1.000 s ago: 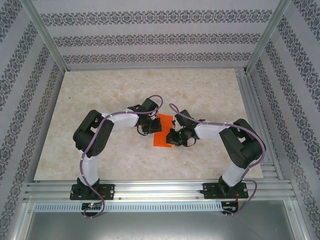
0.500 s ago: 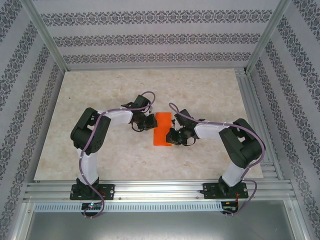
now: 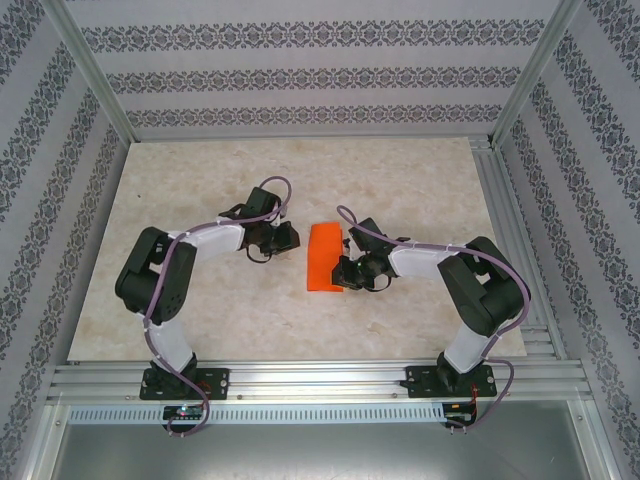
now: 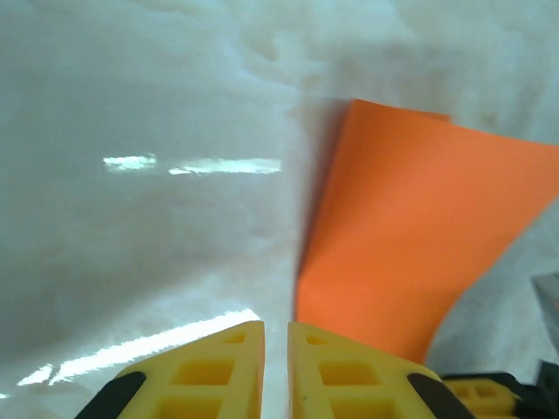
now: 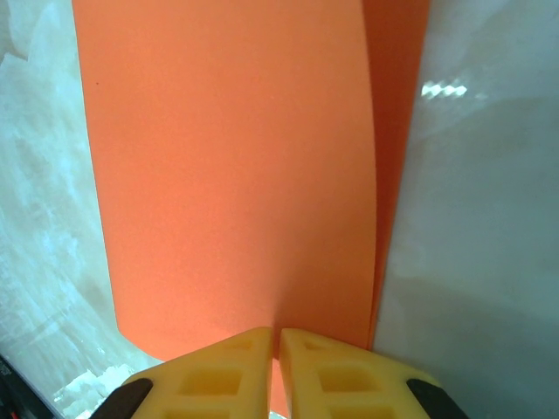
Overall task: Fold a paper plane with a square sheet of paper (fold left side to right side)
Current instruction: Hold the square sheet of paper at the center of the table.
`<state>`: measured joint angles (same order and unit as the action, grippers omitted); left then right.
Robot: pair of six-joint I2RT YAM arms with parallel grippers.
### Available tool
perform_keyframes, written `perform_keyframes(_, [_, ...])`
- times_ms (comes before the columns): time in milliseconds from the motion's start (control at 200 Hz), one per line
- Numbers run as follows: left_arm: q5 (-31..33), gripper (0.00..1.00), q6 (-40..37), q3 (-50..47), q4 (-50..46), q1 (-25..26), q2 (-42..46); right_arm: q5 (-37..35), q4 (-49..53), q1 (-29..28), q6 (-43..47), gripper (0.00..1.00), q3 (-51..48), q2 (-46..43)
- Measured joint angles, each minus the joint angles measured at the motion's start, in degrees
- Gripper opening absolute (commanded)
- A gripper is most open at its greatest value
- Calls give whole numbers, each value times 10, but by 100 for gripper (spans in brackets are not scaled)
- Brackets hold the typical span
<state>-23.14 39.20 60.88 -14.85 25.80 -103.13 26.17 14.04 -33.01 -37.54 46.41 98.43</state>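
The orange sheet of paper point(image 3: 323, 256) lies mid-table, folded over into an upright rectangle with its top layer bulging slightly. My right gripper point(image 3: 345, 272) sits at its lower right edge. In the right wrist view the paper point(image 5: 236, 175) runs in between the yellow fingertips, and the right gripper point(image 5: 278, 336) is shut on it. My left gripper point(image 3: 290, 238) is off to the left of the sheet, not touching it. In the left wrist view the left gripper point(image 4: 275, 336) is nearly closed over bare table with nothing between the jaws, and the paper point(image 4: 410, 253) is ahead to the right.
The marble-patterned table point(image 3: 200, 180) is bounded by patterned walls at the back and sides. An aluminium rail point(image 3: 500, 200) runs along the right edge, and more rails cross the near edge by the arm bases.
The left arm has pulled back to the left, off the paper, and its elbow has swung outward. The paper's left half now lies folded over. The right gripper has held still.
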Motion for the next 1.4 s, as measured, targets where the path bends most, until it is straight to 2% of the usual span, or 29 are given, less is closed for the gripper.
perform_keyframes(205, [-21, 16, 0, 12, 31, 25, -17, 0, 4, 0, 2, 14, 2, 1])
perform_keyframes(460, [-25, 15, -4, 103, 33, 31, -125, 0, 9, 0, 2, 14, 6, 3])
perform_keyframes(739, [-14, 14, -33, 182, 15, 31, -177, 0, 18, 0, 11, 14, 11, 5])
perform_keyframes(1174, [-12, 14, -54, 187, 16, 27, -192, 0, 18, 0, 15, 14, 11, 5])
perform_keyframes(1399, [-23, 14, -56, 175, 37, 23, -192, 10, 22, 9, 15, 24, 11, -6])
